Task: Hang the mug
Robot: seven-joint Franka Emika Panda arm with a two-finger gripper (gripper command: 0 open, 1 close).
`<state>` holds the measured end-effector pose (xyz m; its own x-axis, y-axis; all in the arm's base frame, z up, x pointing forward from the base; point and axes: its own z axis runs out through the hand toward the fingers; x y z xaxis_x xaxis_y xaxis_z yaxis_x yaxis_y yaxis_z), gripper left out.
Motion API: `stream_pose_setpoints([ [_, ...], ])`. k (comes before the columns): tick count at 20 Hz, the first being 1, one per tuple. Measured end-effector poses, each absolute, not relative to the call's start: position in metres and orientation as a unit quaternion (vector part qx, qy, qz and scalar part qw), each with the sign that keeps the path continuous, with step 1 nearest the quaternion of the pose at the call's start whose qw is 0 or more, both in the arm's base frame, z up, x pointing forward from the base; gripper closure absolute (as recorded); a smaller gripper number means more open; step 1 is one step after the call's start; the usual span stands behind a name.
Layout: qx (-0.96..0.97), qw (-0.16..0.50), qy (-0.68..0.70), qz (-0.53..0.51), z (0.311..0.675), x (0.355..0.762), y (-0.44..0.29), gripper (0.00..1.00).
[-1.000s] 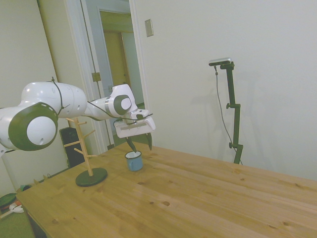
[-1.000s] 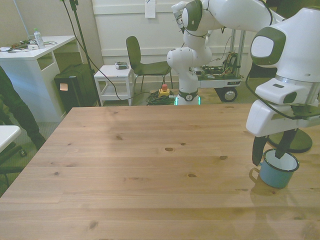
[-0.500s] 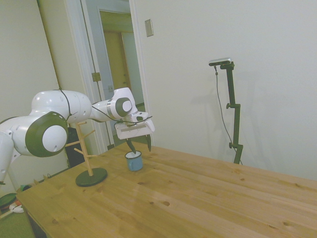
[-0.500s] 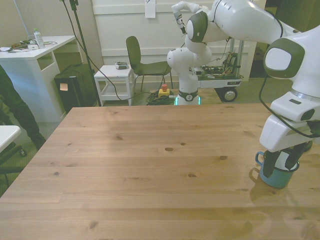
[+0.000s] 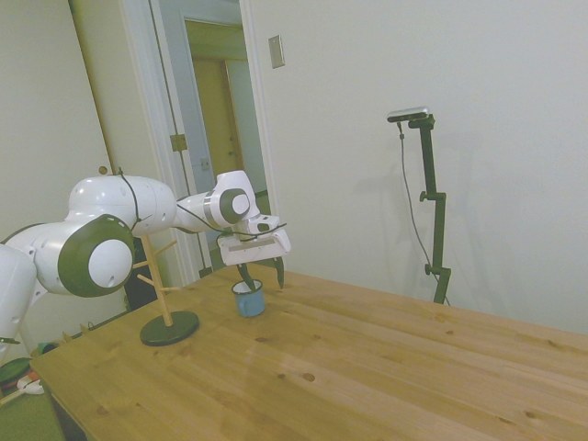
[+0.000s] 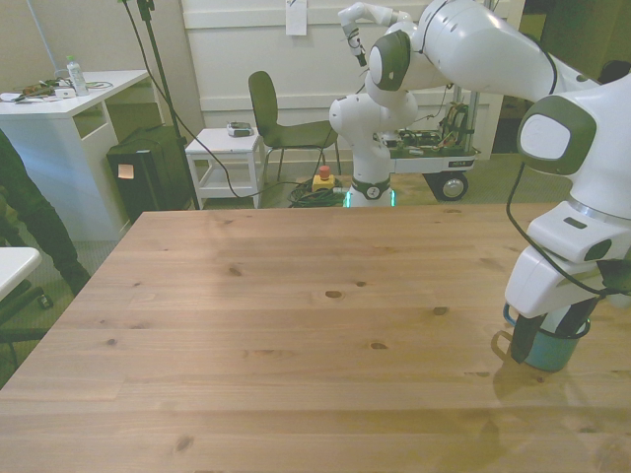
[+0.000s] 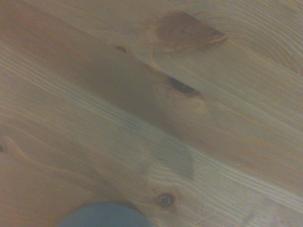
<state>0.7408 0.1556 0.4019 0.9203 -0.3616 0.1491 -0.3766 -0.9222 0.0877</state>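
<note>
The mug (image 5: 248, 299) is seen upright on the wooden worktop (image 5: 367, 367), near the front view's right edge (image 6: 548, 347), just beside the wooden peg stand (image 5: 163, 294) with the dark round base. The gripper (image 5: 261, 274) is lowered over the mug with its fingers spread, one finger inside the rim and one outside; nothing is clamped yet. In the wrist view only blurred worktop grain and a dark-blue edge of the mug (image 7: 102, 216) are seen.
</note>
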Motion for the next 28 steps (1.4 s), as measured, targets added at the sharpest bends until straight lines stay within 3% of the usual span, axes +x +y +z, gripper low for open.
stream_pose_setpoints([
  [13, 0.980, 0.063, -0.180, 0.049, 0.372, 0.735, 0.161, 1.00],
  [28, 0.981, 0.060, -0.174, 0.055, 0.374, 0.727, 0.166, 1.00],
])
